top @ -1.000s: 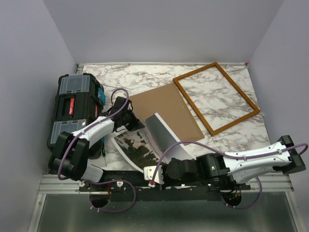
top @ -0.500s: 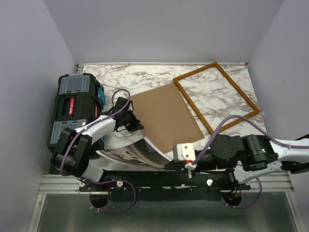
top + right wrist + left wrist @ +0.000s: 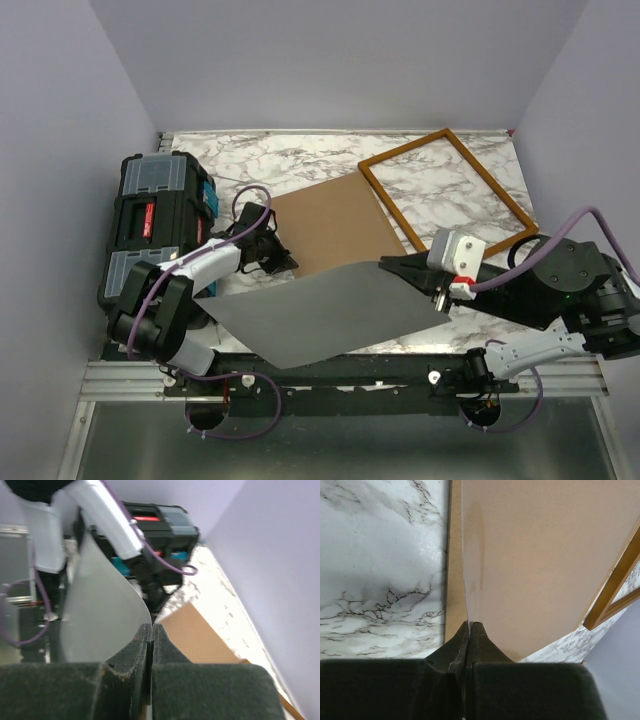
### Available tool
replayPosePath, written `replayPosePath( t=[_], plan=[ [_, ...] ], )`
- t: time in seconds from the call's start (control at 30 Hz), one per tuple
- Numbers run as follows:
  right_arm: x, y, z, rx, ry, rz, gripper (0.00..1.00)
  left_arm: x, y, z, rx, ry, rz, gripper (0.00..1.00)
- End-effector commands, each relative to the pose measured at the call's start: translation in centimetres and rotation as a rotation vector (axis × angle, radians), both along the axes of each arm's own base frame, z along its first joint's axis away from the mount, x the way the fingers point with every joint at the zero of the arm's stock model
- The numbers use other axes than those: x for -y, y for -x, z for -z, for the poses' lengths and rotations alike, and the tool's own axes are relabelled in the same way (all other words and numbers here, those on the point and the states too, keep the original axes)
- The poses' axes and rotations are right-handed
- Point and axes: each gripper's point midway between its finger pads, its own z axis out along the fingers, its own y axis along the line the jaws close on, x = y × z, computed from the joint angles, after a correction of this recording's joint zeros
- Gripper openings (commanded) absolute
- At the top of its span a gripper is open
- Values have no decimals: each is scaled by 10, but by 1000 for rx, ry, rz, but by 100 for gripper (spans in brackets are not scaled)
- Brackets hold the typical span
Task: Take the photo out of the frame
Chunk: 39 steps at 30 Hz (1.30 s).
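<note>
The photo (image 3: 320, 312) hangs above the near table as a large sheet with its plain grey back up. My left gripper (image 3: 281, 262) is shut at the brown backing board's left edge; the left wrist view shows the tips (image 3: 468, 625) pinching a thin sheet edge. My right gripper (image 3: 388, 266) is shut on the photo's right corner; the right wrist view (image 3: 151, 627) shows the grey sheet (image 3: 100, 610) curving away to the left. The printed side is hidden. The orange-brown frame (image 3: 396, 204) lies empty at the back right.
The plain brown backing board (image 3: 335, 225) lies flat mid-table, also seen in the left wrist view (image 3: 535, 555) and right wrist view (image 3: 195, 635). A black toolbox (image 3: 155, 222) stands at the left edge. Grey walls close the table in. The marble table (image 3: 290, 160) shows behind.
My right gripper has swung from the near centre up and to the right with the photo's corner. The photo has turned over, from print side showing to grey back. The left gripper stayed put.
</note>
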Motion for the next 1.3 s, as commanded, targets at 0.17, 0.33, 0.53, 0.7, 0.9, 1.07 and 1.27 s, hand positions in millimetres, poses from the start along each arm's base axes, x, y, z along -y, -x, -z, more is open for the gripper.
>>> replayPosePath(
  t=[0.17, 0.33, 0.53, 0.7, 0.9, 1.07, 1.27],
  plan=[
    [94, -64, -35, 146, 0, 379, 0, -11, 2, 14, 2, -66, 16, 0],
    [137, -88, -34, 163, 3, 600, 0, -11, 3, 14, 6, -71, 23, 0],
    [157, -101, -29, 186, 21, 842, 0, -17, 9, 20, 0, -89, 18, 0],
    [72, -83, 28, 185, 104, 665, 0, -17, 11, 27, -9, -89, 16, 0],
    [-42, -55, 108, 229, 171, 427, 0, -16, 16, 29, -17, -68, 6, 0],
    [-95, -41, 180, 244, 200, 259, 0, -16, 18, 28, -19, -58, 1, 0],
    [-93, -67, 254, 242, 241, 260, 0, -16, 17, 26, -8, -56, -4, 0]
  ],
)
